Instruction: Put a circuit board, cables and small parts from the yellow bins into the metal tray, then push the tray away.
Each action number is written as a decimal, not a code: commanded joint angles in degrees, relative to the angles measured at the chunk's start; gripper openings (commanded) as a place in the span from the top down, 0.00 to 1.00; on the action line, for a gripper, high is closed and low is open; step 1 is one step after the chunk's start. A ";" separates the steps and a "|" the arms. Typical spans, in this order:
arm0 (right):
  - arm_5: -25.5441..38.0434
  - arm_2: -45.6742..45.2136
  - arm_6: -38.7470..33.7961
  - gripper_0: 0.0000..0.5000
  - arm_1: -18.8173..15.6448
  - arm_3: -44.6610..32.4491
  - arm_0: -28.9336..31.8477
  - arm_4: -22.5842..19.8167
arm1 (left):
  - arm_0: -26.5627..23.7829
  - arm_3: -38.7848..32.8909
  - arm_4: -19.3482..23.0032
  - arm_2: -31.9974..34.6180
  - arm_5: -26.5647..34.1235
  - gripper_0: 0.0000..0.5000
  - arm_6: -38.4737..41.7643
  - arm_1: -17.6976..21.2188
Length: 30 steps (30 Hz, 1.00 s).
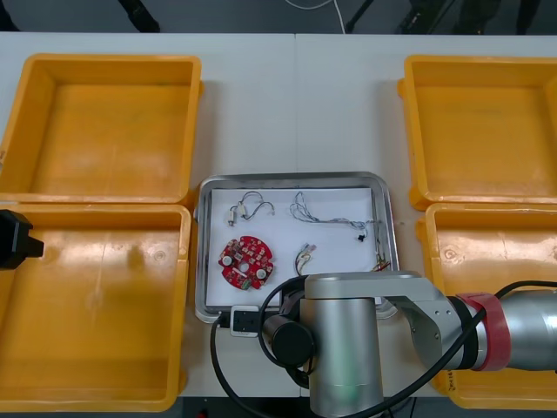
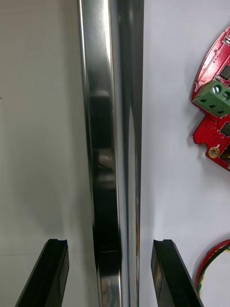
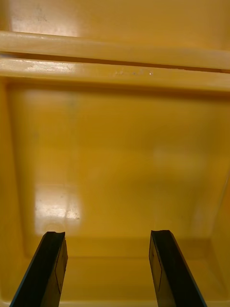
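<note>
- My right claw point(image 2: 110, 244) is at the near edge of the tray point(image 1: 388, 228) and is released: its two fingers stand wide apart astride the shiny rim
- One finger is over the table point(image 1: 296, 104) just outside the tray and the other is over the white floor inside it, with a gap to the rim on each side
- From the front, my right arm point(image 1: 348, 348) reaches in over that near edge of the tray and covers it
- The circuit board point(image 1: 246, 259) lies flat inside the tray, in its near left part
- The red and yellow cable point(image 1: 306, 253) lies inside the tray too, near the board on its right and apart from it
- A blue and white cable point(image 1: 326, 216) runs across the far right part of the tray, a thin cable point(image 1: 248, 206) lies in its far left part, and a dark cable point(image 1: 379, 246) lies along its right wall
- The yellow bins point(image 1: 474, 122) stand two on each side of the tray
- My left claw point(image 3: 108, 235) hangs well to the left of the tray, over the near left bin point(image 1: 96, 305), released, with its fingers apart above the bin's floor
</note>
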 commanded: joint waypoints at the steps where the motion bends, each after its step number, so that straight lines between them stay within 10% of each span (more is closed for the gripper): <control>1: -0.57 0.86 -0.72 0.00 1.69 -0.50 0.45 1.00 | 1.27 -1.66 0.45 1.89 0.31 0.00 -4.72 2.32; 4: -0.48 0.86 -1.16 0.06 1.78 -0.50 0.45 0.92 | 1.27 -1.66 0.45 1.89 0.31 0.00 -4.72 2.32; 6: -0.48 0.86 -1.42 0.37 1.87 -0.50 0.54 0.92 | 1.27 -1.66 0.45 1.89 0.31 0.00 -4.72 2.32; 8: -0.40 0.86 -1.68 0.39 1.87 -0.59 0.54 0.92 | 1.27 -1.66 0.45 1.89 0.31 0.00 -4.72 2.32; 13: 0.04 0.86 -2.56 0.82 1.96 -0.67 0.63 0.92 | 1.27 -1.66 0.45 1.89 0.31 0.00 -4.72 2.32; 30: -1.01 0.86 -3.00 1.00 1.16 -0.67 0.54 5.40 | 1.27 -1.66 0.45 1.89 0.31 0.00 -4.72 2.32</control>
